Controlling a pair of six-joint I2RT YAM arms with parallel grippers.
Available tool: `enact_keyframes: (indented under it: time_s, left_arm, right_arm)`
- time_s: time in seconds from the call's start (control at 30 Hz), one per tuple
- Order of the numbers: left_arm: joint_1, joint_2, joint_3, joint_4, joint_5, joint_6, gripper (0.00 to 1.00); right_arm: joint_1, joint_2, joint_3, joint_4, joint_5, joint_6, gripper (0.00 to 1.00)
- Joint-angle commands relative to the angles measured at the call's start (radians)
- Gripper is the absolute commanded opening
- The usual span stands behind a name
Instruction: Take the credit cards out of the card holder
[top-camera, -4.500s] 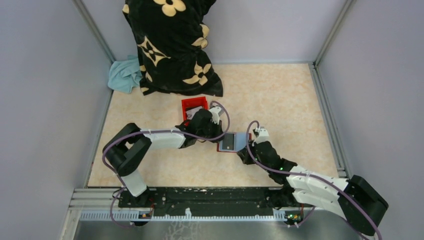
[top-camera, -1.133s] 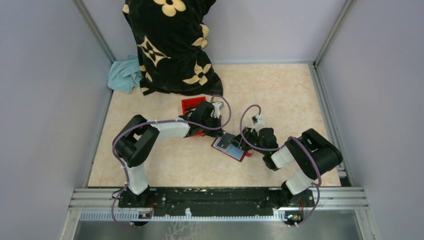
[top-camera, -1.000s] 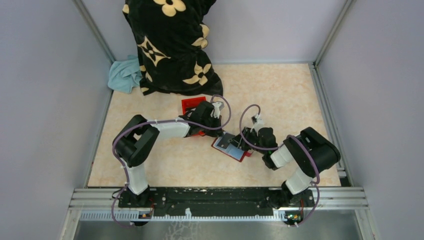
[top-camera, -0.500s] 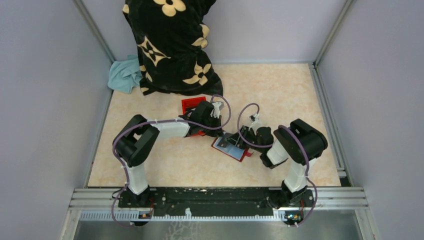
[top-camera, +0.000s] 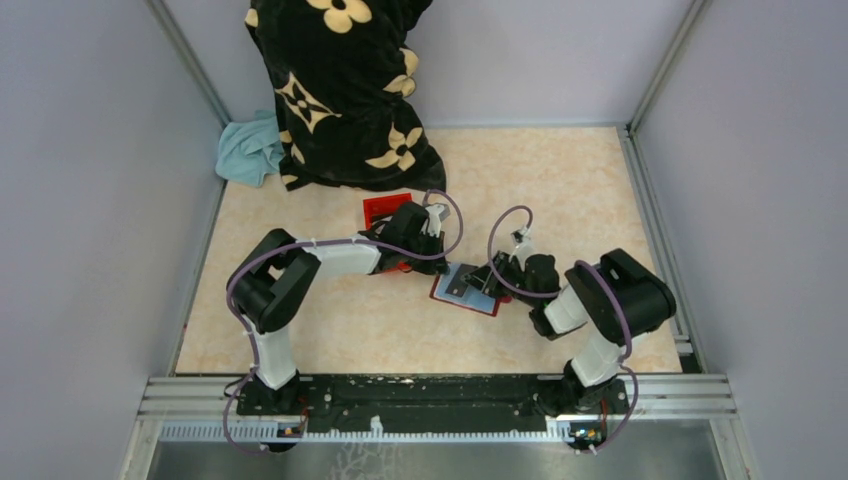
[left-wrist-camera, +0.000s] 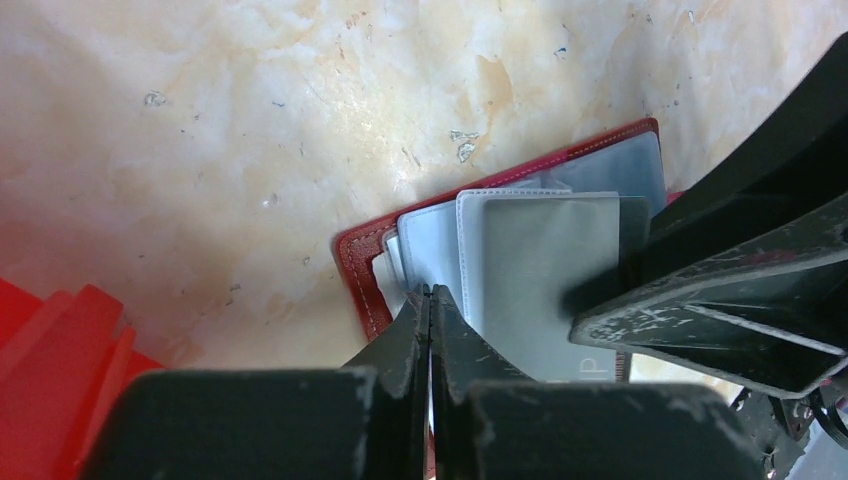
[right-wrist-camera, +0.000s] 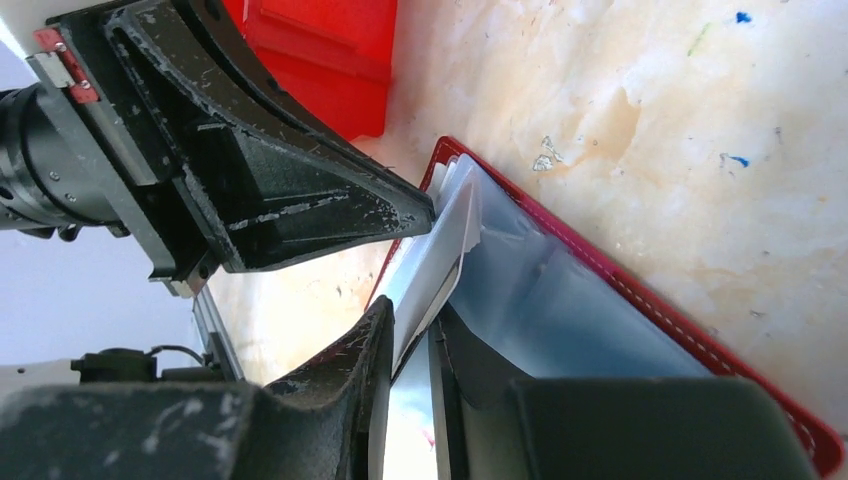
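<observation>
Hiding the grip in the top view, with both wrists crowding over the card holder (top-camera: 465, 293) lying open just beside the red box (top-camera: 385, 211), while exposing it up close in the wrist views: pale sleeve page standing tilted, the grey credit card still mostly in it. Closing around that page and card edge-on with the right gripper (right-wrist-camera: 412, 316), fingers nearly together, reaching in low from the side away from the red box, elbow folding high. Resting the left gripper (left-wrist-camera: 430, 292) at the card holder's box-side edge, fingers pressing fully together on nothing, forearm stretching level past the red box.
</observation>
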Motion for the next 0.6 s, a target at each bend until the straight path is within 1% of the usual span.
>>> enact_keyframes:
  time_s: [0.0, 0.33, 0.47, 0.5, 0.57]
  left_arm:
    - [-0.010, 0.043, 0.003, -0.057, 0.010, 0.006, 0.00]
    - [-0.010, 0.052, 0.006, -0.057, 0.014, 0.004, 0.00]
    - [-0.010, 0.050, 0.006, -0.058, 0.012, 0.005, 0.00]
    - [-0.010, 0.050, 0.006, -0.058, 0.012, 0.005, 0.00]
    - [-0.010, 0.050, 0.006, -0.058, 0.012, 0.005, 0.00]
  right_arm:
    - [-0.024, -0.094, -0.014, -0.018, -0.017, -0.041, 0.19]
    - [-0.049, -0.245, -0.034, -0.213, 0.018, -0.118, 0.18]
    - [-0.054, -0.324, -0.036, -0.331, 0.051, -0.160, 0.17]
    - [-0.054, -0.342, -0.036, -0.360, 0.062, -0.171, 0.16]
    - [-0.054, -0.376, -0.033, -0.415, 0.085, -0.190, 0.11]
